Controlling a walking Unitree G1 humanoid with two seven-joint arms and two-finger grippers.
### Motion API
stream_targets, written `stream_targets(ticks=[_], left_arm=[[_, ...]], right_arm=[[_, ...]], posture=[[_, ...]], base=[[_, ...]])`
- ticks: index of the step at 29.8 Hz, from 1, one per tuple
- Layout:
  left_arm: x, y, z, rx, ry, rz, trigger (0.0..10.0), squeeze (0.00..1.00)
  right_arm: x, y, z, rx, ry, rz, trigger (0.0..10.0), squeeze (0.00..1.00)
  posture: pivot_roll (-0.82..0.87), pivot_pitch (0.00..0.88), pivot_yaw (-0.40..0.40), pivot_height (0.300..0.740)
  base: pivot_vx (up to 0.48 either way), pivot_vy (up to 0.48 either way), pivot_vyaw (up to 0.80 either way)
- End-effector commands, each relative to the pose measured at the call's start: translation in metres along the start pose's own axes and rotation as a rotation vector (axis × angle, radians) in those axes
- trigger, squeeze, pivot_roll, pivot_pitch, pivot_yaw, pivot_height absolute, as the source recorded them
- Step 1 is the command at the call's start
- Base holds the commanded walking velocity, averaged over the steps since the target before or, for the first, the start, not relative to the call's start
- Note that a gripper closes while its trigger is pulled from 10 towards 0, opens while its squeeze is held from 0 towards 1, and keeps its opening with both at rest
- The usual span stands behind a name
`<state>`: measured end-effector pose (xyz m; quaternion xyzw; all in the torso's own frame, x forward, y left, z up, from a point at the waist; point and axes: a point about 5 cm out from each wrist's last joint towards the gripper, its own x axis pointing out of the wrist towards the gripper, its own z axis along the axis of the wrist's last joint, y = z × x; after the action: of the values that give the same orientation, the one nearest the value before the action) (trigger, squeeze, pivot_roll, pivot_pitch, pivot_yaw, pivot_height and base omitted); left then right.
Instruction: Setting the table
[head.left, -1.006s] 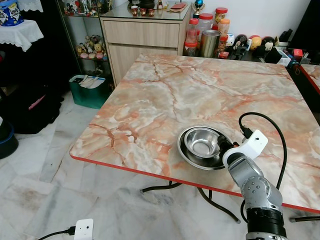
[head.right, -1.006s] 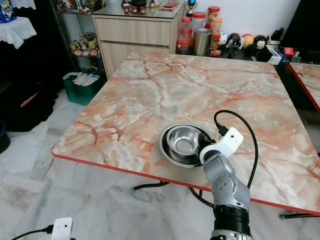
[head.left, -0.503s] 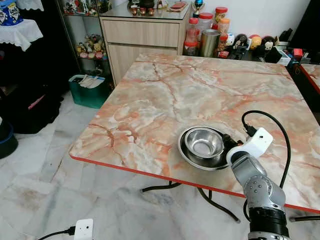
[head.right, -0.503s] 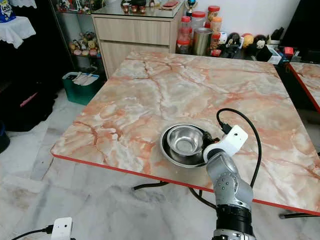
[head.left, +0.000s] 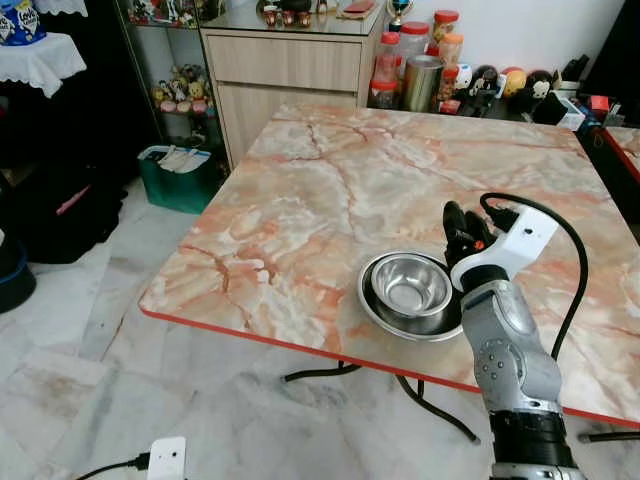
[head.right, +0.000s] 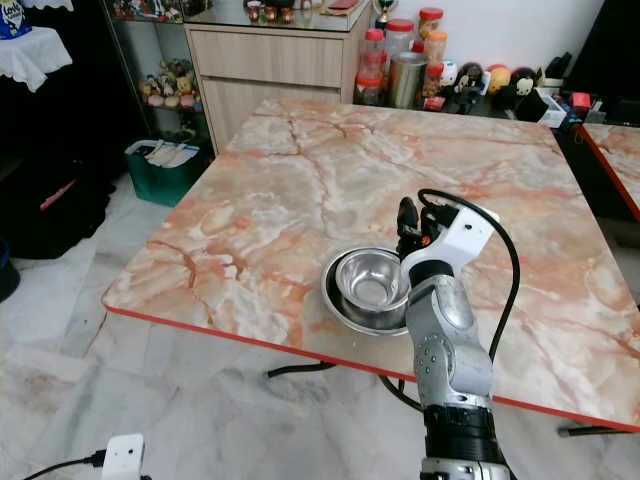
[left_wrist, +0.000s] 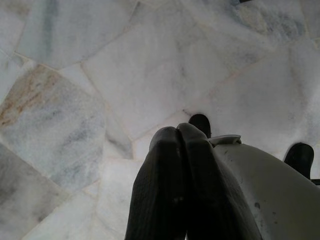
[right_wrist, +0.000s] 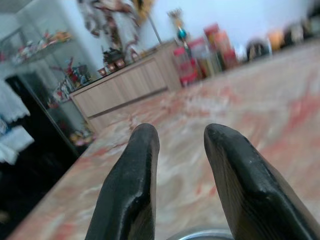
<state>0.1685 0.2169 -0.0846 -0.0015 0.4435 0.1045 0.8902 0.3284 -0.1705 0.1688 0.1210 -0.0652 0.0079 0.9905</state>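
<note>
My right tool (head.left: 458, 222), fingers parted and empty, hovers above the stacked steel bowls (head.left: 410, 290) near the tabletop (head.left: 330, 190) edge, where a careless nudge could tip them off.

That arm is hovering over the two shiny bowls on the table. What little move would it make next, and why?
Probably it will move the raised right end effector away from the smaller stainless steel bowl, having just released it. That bowl sits nested in the larger stainless steel bowl on the pink marble table. The black fingers are open, raised above the far rim and holding nothing.
</note>
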Motion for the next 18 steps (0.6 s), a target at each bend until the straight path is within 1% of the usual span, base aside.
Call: stream_targets(ticks=[1,3,4,7,8,11,15,18], left_arm=[[0.0,0.0,-0.001,-0.004,-0.002,0.005,10.0,0.0],[0.0,-0.001,-0.001,-0.008,-0.007,0.006,10.0,0.0],[0.0,-0.001,-0.001,-0.01,-0.011,0.008,10.0,0.0],[0.0,-0.002,0.001,-0.005,-0.025,0.01,10.0,0.0],[0.0,-0.002,0.001,-0.003,-0.025,0.011,10.0,0.0],[0.0,-0.002,0.002,0.0,-0.028,0.013,10.0,0.0],[0.0,-0.003,0.002,-0.005,-0.032,0.014,10.0,0.0],[0.0,-0.004,0.003,-0.005,-0.036,0.012,10.0,0.0]], right_arm=[[-0.002,0.002,-0.01,-0.108,0.016,0.03,10.0,0.0],[-0.002,0.001,-0.011,-0.134,0.011,0.031,10.0,0.0],[-0.002,0.002,-0.011,-0.131,-0.003,0.033,10.0,0.0],[0.001,0.01,-0.005,-0.177,-0.054,0.076,10.0,0.0],[0.001,0.011,-0.005,-0.18,-0.057,0.08,10.0,0.0],[0.004,0.011,-0.005,-0.159,-0.07,0.067,10.0,0.0],[0.005,0.01,-0.005,-0.165,-0.079,0.065,10.0,0.0],[0.006,0.004,-0.004,-0.171,-0.089,0.037,10.0,0.0]], posture=[[0.0,0.034,-0.011,0.74],[0.0,0.032,-0.014,0.74],[0.0,0.033,-0.014,0.74],[-0.01,0.023,-0.012,0.74],[-0.01,0.023,-0.012,0.74],[-0.01,0.018,-0.012,0.74],[-0.01,0.018,-0.012,0.74],[-0.01,0.003,-0.012,0.74]], base=[[0.0,0.0,0.0],[0.0,0.0,0.0],[0.0,0.0,0.0],[0.0,0.0,0.0],[0.0,0.0,0.0],[0.0,-0.44,0.0],[0.0,-0.48,0.0],[0.0,-0.48,0.0]])
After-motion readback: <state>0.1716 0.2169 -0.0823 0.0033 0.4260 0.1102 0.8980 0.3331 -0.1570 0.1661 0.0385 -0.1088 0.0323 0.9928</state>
